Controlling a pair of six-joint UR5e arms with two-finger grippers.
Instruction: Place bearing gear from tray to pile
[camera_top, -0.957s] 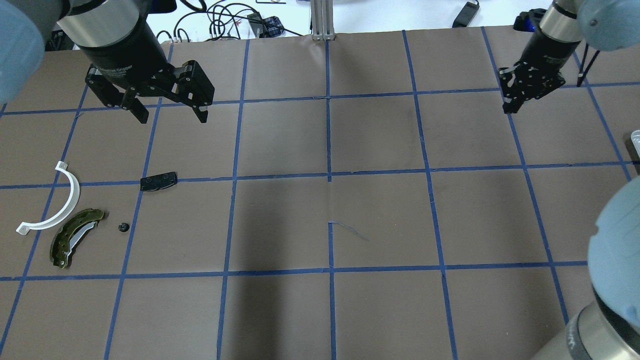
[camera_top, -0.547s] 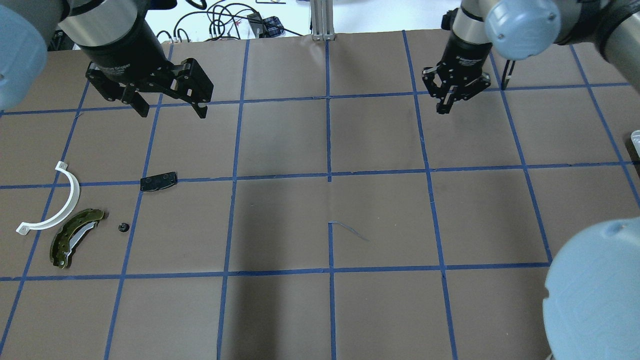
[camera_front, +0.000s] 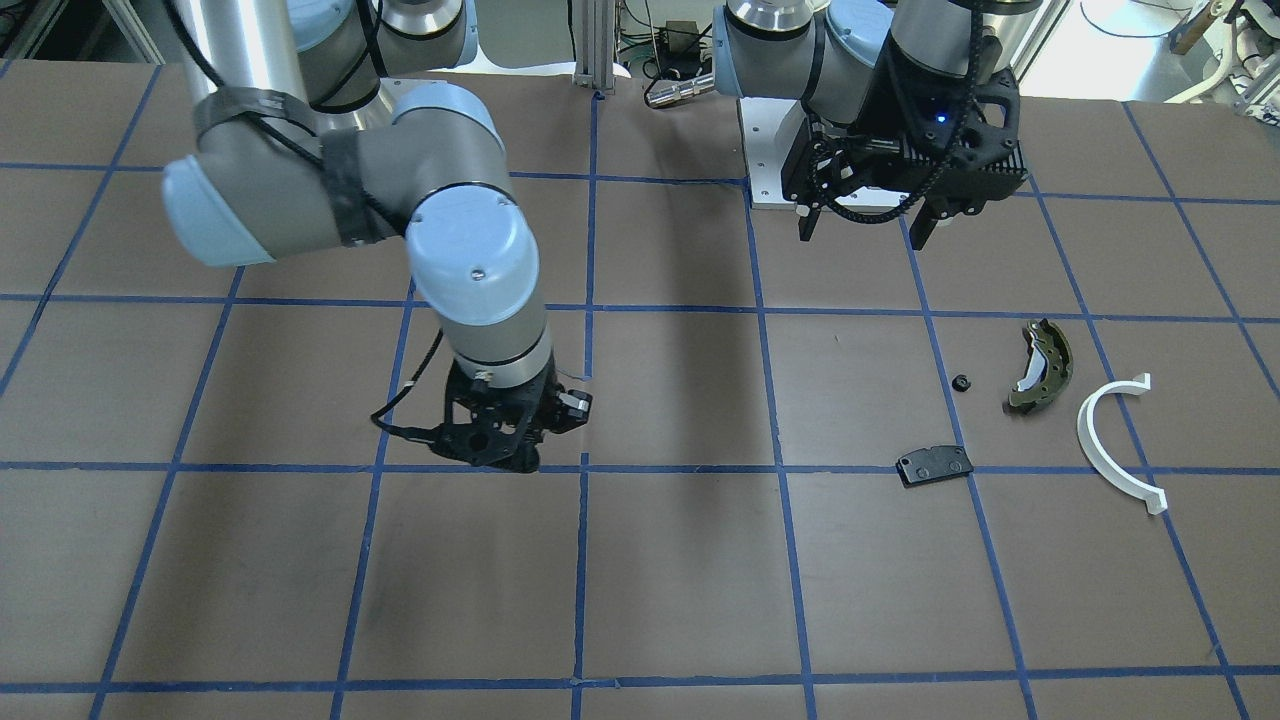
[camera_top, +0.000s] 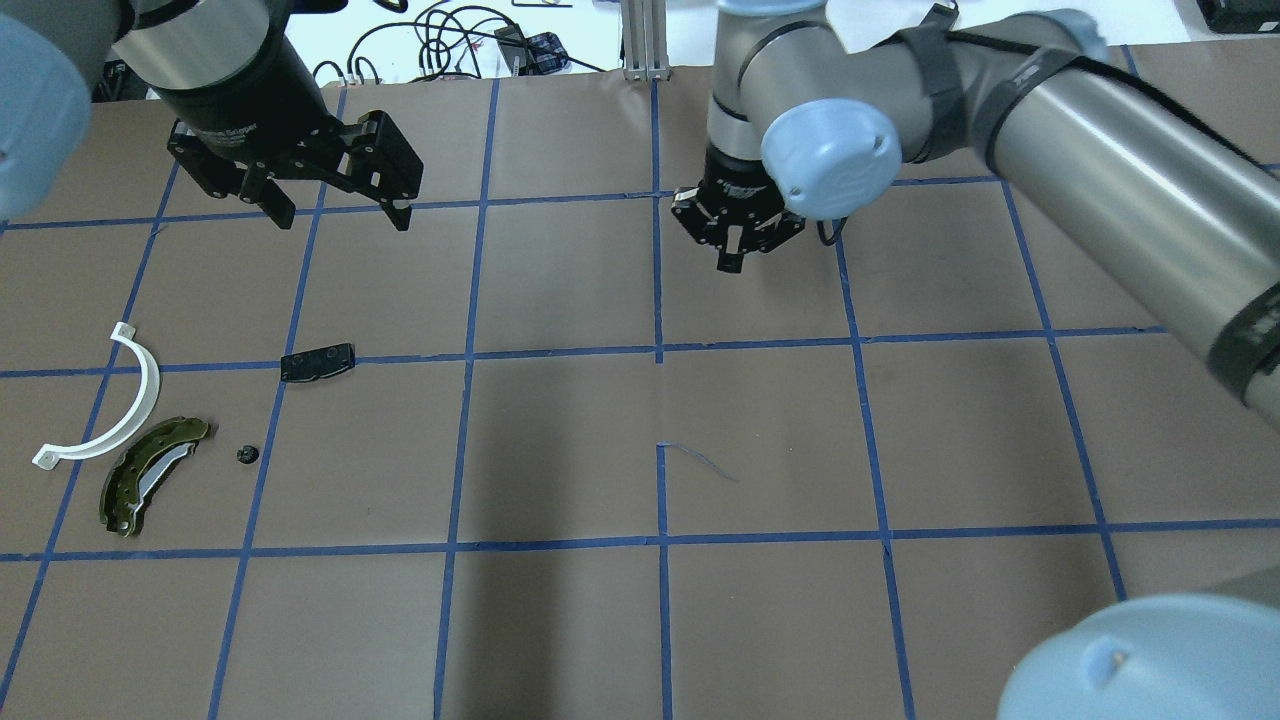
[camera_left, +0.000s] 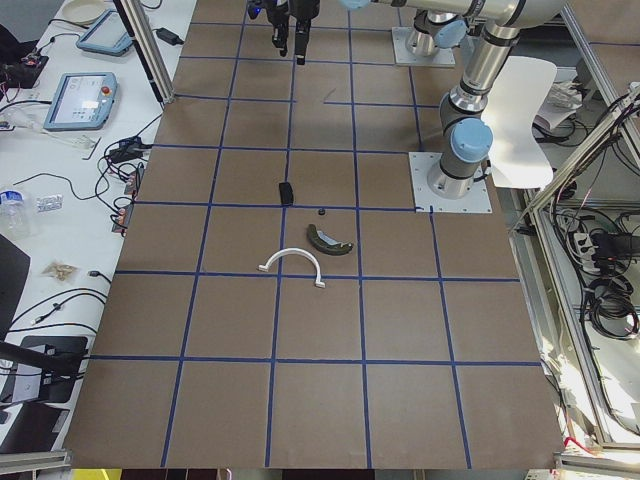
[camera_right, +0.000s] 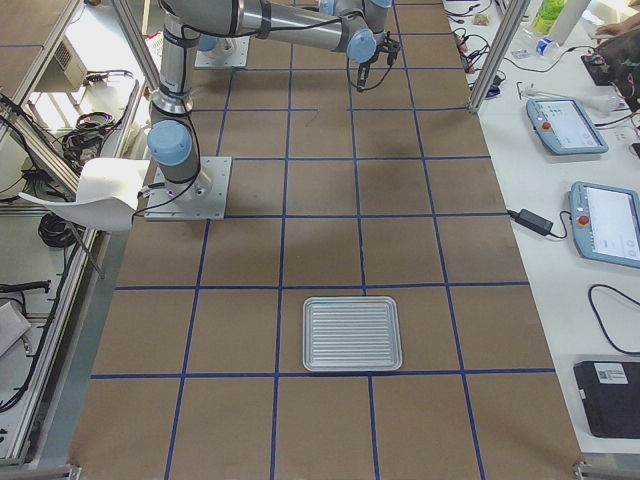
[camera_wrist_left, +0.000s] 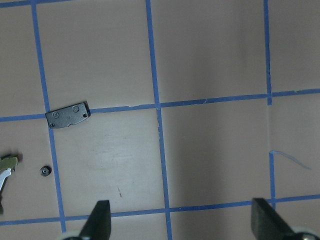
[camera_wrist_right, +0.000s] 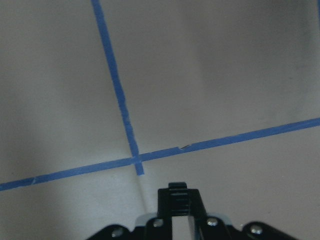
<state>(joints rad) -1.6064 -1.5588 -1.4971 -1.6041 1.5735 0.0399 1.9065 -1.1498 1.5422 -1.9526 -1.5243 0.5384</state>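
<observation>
My right gripper (camera_top: 728, 264) is shut above the far middle of the table, also seen in the front view (camera_front: 525, 465). In the right wrist view a small dark ridged piece, apparently the bearing gear (camera_wrist_right: 178, 191), sits at its fingertips. The pile lies at the near left: olive-green brake shoe (camera_top: 150, 475), white half-ring (camera_top: 120, 405) and flat black pad (camera_top: 317, 361). A small black round part (camera_top: 246, 454) lies beside the shoe. My left gripper (camera_top: 342, 222) is open and empty, hovering beyond the pad. The ribbed metal tray (camera_right: 352, 335) shows nothing in it.
Brown paper with a blue tape grid covers the table (camera_top: 660, 440). Cables and an aluminium post (camera_top: 640, 40) stand past the far edge. Tablets and cables lie on side benches. My right arm's long link (camera_top: 1100, 160) spans the far right of the table.
My right arm has swung left from the far right to the table's middle, gripper staying shut. My left gripper has barely moved. The pile is unchanged.
</observation>
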